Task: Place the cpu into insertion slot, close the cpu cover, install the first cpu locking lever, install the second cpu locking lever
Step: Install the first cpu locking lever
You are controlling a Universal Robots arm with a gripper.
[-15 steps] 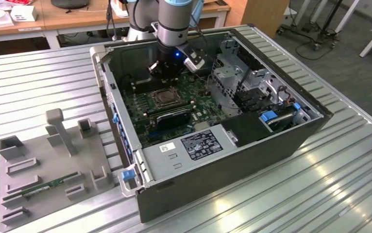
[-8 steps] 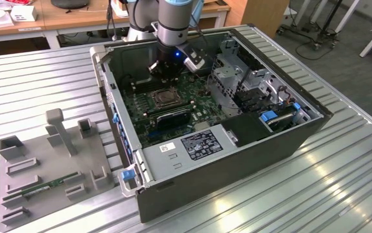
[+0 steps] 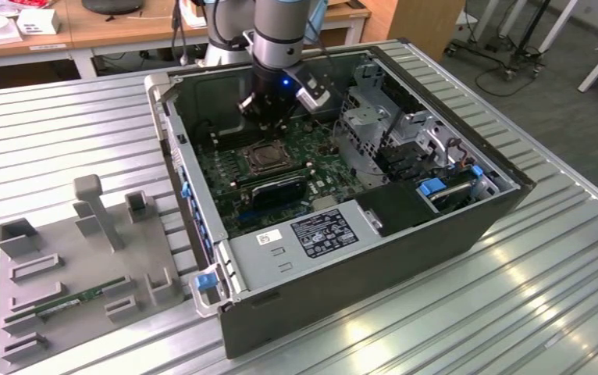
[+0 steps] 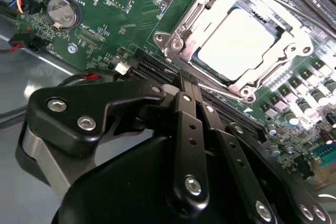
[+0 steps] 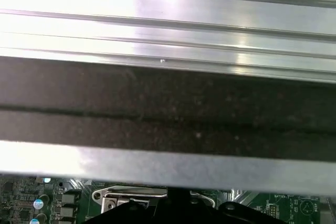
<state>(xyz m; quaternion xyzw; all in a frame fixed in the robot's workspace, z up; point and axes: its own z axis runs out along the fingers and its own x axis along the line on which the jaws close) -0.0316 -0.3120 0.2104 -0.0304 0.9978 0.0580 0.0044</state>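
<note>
Where one cpu cover (image 4: 185, 24) lies, one cpu (image 4: 236, 45) shows.

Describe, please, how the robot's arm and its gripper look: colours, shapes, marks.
The arm is a round silver-grey tube; a small blue light glows at its wrist. The gripper is glossy black, built of flat linked bars joined by round silver screws, with a dull silver ring behind its body.
</note>
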